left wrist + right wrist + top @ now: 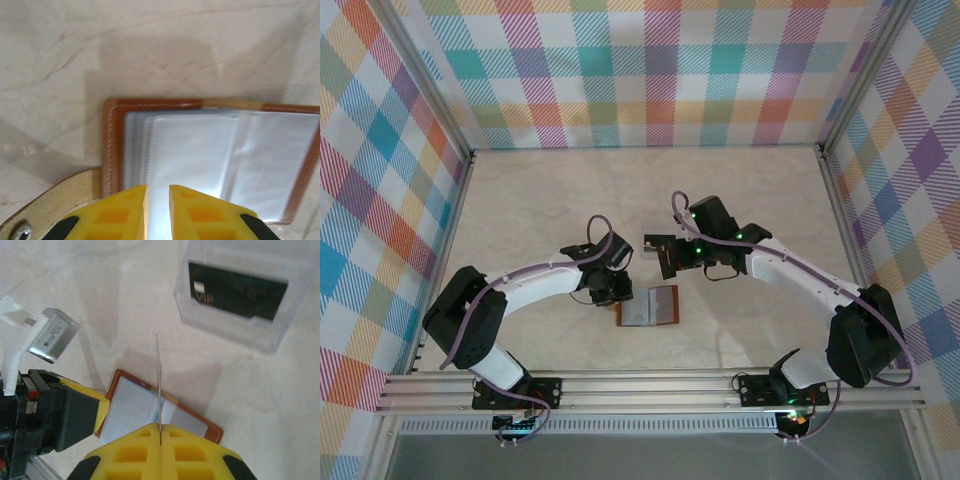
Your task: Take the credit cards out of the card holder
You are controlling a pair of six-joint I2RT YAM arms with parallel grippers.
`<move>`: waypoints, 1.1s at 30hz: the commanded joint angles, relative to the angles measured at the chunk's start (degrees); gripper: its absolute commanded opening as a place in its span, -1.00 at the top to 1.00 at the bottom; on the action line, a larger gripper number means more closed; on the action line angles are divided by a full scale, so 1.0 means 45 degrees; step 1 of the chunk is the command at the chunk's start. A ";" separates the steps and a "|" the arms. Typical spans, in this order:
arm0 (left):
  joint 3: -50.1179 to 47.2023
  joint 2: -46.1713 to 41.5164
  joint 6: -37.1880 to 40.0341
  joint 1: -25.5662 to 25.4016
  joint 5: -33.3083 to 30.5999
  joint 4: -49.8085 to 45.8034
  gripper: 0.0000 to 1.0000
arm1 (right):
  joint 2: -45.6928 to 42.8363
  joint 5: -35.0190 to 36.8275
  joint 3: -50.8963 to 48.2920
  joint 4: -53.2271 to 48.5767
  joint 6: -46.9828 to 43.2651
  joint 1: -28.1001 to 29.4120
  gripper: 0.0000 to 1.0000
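Status: partway through.

The card holder (pixel 650 306) lies open and flat on the bench (pixel 540 200), between the two arms, with its sleeves facing up.

The right tool (pixel 160 432) is closed on one card (pixel 158 380). The card is seen edge-on, upright, above the holder and clear of it. I judge it extracted but not yet put down.

One dark card (pixel 235 290) lies inside a clear box (pixel 260 335) beyond the holder. I take that as one removal done.

The left tool (pixel 158 194) sits over one edge of the holder. Its jaws are a narrow slit apart, with the plastic sleeve showing in the gap. I cannot tell whether it pinches the sleeve or only presses on it.

Left to do: place the held card and check the sleeves. They look pale and glossy, and I cannot tell if any card is inside.

Count:
- card holder: 1
- cards seen: 2 (one held, one boxed)
- clear box: 1
- tools: 2
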 commanded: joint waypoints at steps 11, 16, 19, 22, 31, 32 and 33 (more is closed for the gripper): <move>0.0938 0.0788 0.0903 -0.0085 -0.0314 -0.0648 0.62 | 0.3699 -0.0838 0.4442 -0.3036 -1.0211 -0.0514 1.00; 0.0706 0.0734 0.0962 -0.0075 -0.0532 -0.0908 0.62 | 0.5255 -0.0853 0.6671 -0.5328 -1.3475 -0.0605 1.00; 0.0331 0.0514 0.0772 -0.0023 -0.0500 -0.0799 0.63 | 0.5838 -0.0321 0.7368 -0.5750 -1.4816 -0.0615 1.00; -0.0362 0.0139 0.0398 0.0132 0.0052 -0.0126 0.63 | 0.6335 0.0198 0.7966 -0.5804 -1.5588 -0.0633 1.00; -0.1473 -0.0484 -0.0454 0.0289 0.0536 0.0713 0.63 | 0.8103 0.1149 0.9848 -0.6765 -1.7445 -0.0671 1.00; -0.1529 -0.0510 -0.0492 0.0277 0.0517 0.0727 0.63 | 0.8215 0.1227 0.9952 -0.6788 -1.7518 -0.0692 1.00; -0.1584 -0.0545 -0.0535 0.0288 0.0532 0.0787 0.63 | 0.8360 0.1275 1.0043 -0.6790 -1.7613 -0.0710 1.00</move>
